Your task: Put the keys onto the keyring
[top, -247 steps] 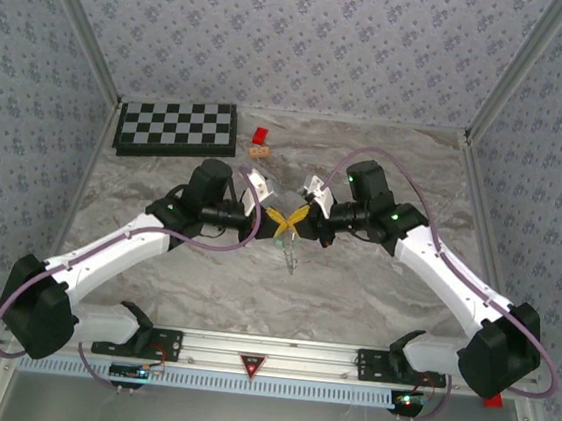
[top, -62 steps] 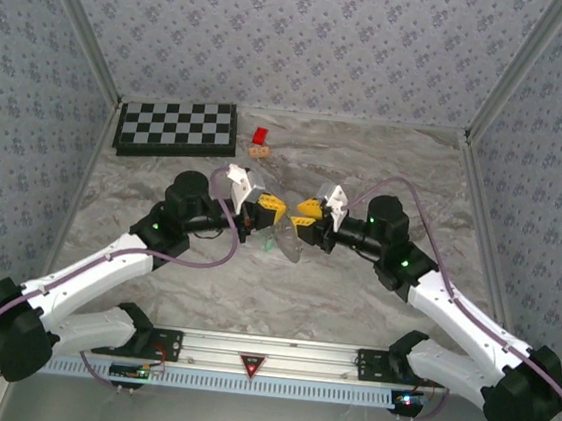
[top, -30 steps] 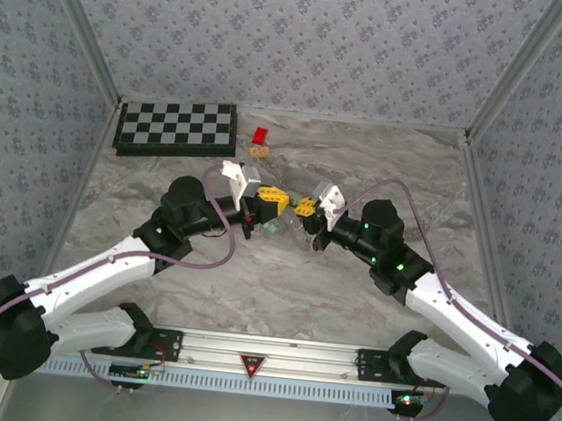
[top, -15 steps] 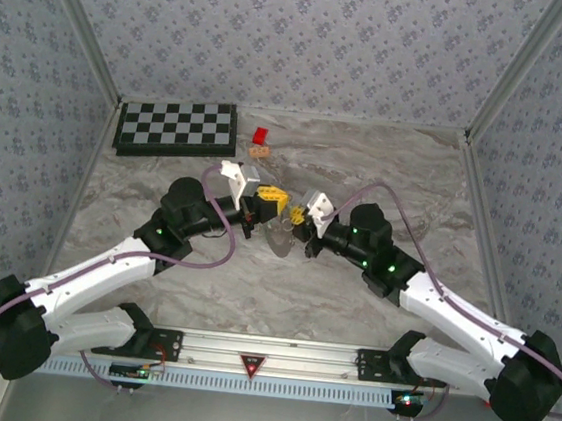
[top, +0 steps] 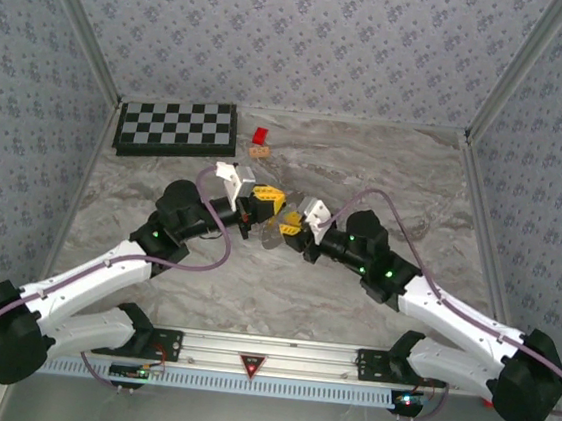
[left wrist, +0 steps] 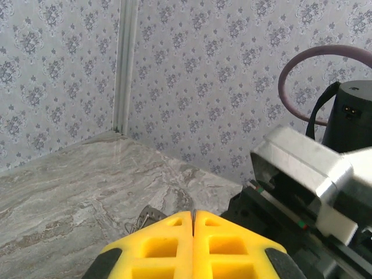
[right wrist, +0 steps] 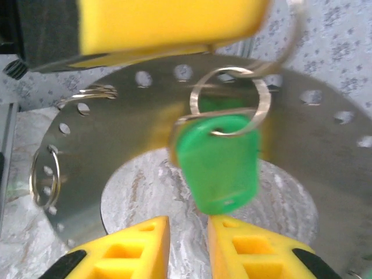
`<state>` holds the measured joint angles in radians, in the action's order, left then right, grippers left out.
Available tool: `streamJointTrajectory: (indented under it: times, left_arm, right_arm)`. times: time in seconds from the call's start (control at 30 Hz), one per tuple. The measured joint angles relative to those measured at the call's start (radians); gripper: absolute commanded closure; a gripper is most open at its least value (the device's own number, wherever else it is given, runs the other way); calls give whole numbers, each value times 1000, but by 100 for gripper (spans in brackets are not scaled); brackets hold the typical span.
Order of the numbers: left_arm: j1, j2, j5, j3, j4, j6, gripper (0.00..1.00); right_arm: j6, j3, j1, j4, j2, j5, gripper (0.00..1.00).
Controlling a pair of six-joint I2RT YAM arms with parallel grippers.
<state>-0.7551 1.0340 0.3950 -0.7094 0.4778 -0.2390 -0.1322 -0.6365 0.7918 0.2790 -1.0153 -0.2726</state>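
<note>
In the right wrist view the keyring (right wrist: 116, 145) is a wide flat metal ring with small holes, held up off the table. A green-headed key (right wrist: 218, 165) hangs from a small split ring on it. My right gripper (right wrist: 189, 224) is open a narrow gap just below the key's head, with nothing between its fingers. My left gripper (left wrist: 193, 214) is shut on the keyring's thin edge, and its yellow finger (right wrist: 168, 23) lies over the ring's top. From above, the left gripper (top: 267, 199) and right gripper (top: 286, 221) face each other over the keyring (top: 272, 234).
A folded checkerboard (top: 176, 127) lies at the back left of the marble table (top: 386, 171). A small red block (top: 261, 135) and a tan piece (top: 259, 152) sit beside it. Patterned walls close in three sides. Another small split ring (right wrist: 45, 174) hangs on the keyring's left.
My right arm has kept its gripper about where it was, and its jaws have gone from shut to slightly parted. The left gripper has kept its grip and risen.
</note>
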Motion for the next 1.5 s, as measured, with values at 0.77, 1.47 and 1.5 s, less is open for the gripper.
streamJointTrajectory:
  times: [0.77, 1.47, 1.5]
  left_arm:
    - [0, 56, 9, 3, 93, -81, 100]
    - [2, 56, 4, 3, 101, -89, 100]
    - [2, 57, 3, 3, 101, -89, 100]
  right_arm:
    - [534, 55, -262, 475, -58, -335, 66]
    - [725, -8, -264, 687, -214, -462, 73]
    - [727, -8, -264, 692, -217, -463, 73]
